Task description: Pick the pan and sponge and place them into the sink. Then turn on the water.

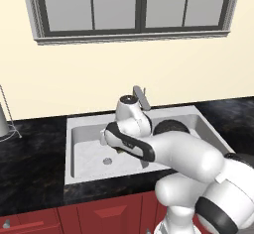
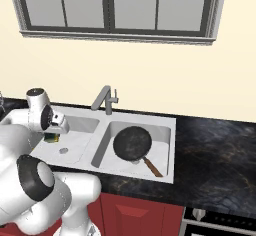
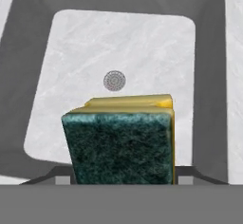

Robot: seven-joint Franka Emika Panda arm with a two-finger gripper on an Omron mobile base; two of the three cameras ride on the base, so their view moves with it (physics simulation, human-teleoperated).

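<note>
While the pan (image 2: pixel 132 143) rests in the right basin, my pincer (image 2: pixel 51 138) (half-open) clamps the sponge (image 3: pixel 121 142) above the sink (image 2: pixel 165 121), drain at twelve o'clock.

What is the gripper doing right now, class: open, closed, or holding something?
Gripper: closed on the small rectangular sponge with dark green top and yellow body, held above the left basin of the light grey marbled sink.
</note>
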